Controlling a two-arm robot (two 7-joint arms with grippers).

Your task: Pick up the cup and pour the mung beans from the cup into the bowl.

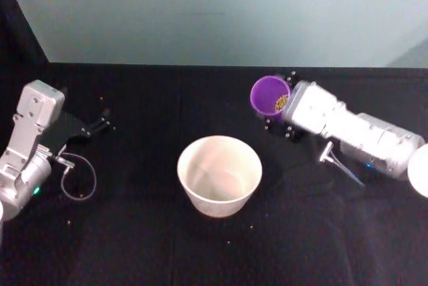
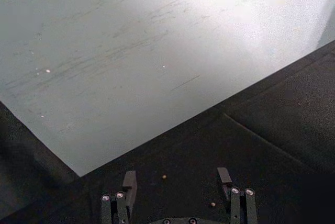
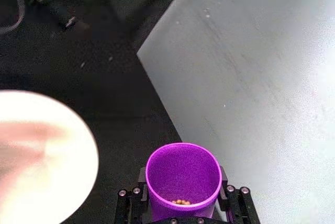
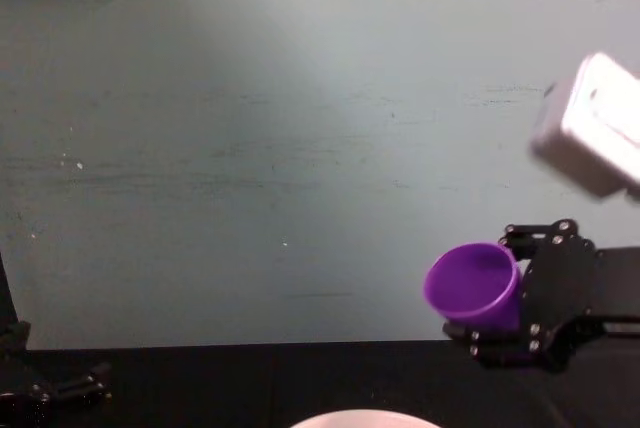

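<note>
The small bright purple plastic cup (image 1: 270,95) is clamped in the right gripper (image 1: 279,101), whose black fingers (image 3: 225,178) close against its two opposite sides. In the head view the cup lies at about 1 o'clock from the pale pinkish-white round bowl (image 1: 221,202), well apart from it and not over its rim. In the chest view the cup (image 4: 472,283) hangs clear of the black cloth-covered table (image 4: 250,378), tilted with its mouth turned toward the robot's left and a little upward, and the right gripper (image 4: 485,285) reaches in from the 3 o'clock edge. A few yellowish mung beans (image 1: 281,103) sit inside the cup against the wall nearest the gripper; the right wrist view shows them (image 3: 180,201) gathered low in the cup (image 3: 183,174), with the bowl (image 3: 42,156) bare inside.

The left gripper (image 1: 100,124) rests at about 10 o'clock from the bowl, low over the table. In its wrist view its fingers (image 2: 129,182) are spread wide with nothing between them, and two loose beans (image 2: 164,177) lie on the cloth there.
</note>
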